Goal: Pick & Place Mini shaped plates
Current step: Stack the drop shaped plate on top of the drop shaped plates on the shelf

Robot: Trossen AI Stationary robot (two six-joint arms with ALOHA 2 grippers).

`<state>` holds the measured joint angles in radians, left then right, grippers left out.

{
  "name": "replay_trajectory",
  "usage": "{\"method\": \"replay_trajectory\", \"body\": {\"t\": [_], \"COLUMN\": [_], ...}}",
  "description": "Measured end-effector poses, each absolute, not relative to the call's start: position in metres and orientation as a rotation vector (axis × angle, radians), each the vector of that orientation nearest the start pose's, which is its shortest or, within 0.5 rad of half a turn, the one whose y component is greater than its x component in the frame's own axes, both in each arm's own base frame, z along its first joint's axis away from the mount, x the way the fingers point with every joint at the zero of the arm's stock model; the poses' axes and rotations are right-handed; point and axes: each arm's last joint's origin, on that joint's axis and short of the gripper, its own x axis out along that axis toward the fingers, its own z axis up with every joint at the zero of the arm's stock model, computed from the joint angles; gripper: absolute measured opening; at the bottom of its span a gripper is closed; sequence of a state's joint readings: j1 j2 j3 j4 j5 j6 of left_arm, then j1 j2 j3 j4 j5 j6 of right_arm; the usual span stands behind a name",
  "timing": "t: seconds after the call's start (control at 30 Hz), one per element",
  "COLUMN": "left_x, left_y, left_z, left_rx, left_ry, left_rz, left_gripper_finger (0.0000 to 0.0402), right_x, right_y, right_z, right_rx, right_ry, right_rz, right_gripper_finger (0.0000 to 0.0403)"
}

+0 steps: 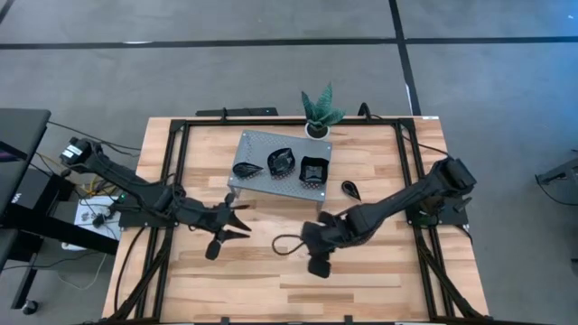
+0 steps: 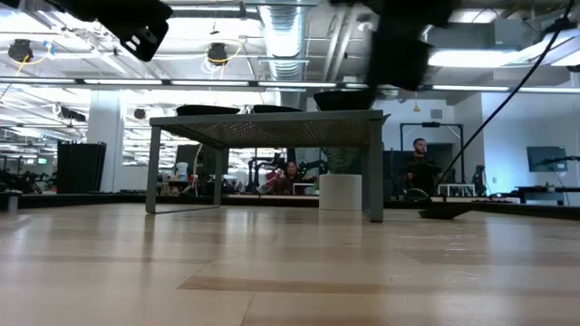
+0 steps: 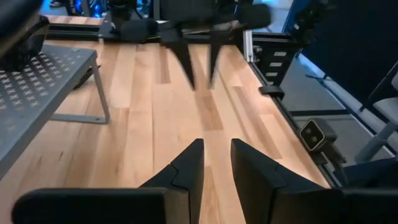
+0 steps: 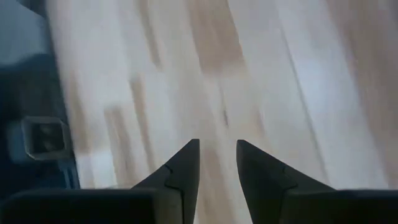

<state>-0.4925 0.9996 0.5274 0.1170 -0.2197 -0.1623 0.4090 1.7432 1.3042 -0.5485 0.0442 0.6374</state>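
Observation:
Three glossy black mini plates sit on top of the grey perforated stand (image 1: pixel 262 144): one on the left (image 1: pixel 247 168), one in the middle (image 1: pixel 282 161) and a square one on the right (image 1: pixel 313 169). A teardrop-shaped plate (image 1: pixel 350 189) lies flat on the table to the right of the stand and shows low in the low view (image 2: pixel 444 213). My left gripper (image 1: pixel 242 219) (image 3: pixel 216 144) hovers open over the table in front of the stand. My right gripper (image 1: pixel 309 251) (image 4: pixel 217 144) is open and empty above bare wood, facing the left one (image 3: pixel 200 68).
A small green potted plant (image 1: pixel 318 113) stands at the table's far edge, behind the stand. The stand's legs (image 3: pixel 102 102) rest on the wood. Black frame rails (image 1: pixel 176 162) run along the table's left and right sides. People show in the room beyond (image 2: pixel 419 163).

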Motion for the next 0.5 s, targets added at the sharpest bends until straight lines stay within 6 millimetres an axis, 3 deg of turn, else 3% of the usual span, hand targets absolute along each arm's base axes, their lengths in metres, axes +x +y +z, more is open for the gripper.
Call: {"method": "replay_trajectory", "body": {"t": [0.23,0.37,0.5], "left_x": [0.193,0.194,0.194], "left_y": [-0.093,-0.093,-0.093], "left_z": [0.233,0.234,0.235], "left_rx": [-0.036,-0.038,-0.041], "left_ry": [0.353,0.345,0.336], "left_rz": [-0.213,-0.212,-0.212], "left_gripper_finger": [0.0081,0.0081,0.0081], "right_x": [0.292,0.271,0.265], "right_y": [0.142,0.129,0.117], "right_z": [0.223,0.22,0.214], "right_rx": [0.464,0.303,0.232], "right_ry": [1.355,1.385,1.41], "right_rz": [-0.378,-0.714,-0.861], "right_gripper_finger": [0.0101,0.0101,0.0101]}}
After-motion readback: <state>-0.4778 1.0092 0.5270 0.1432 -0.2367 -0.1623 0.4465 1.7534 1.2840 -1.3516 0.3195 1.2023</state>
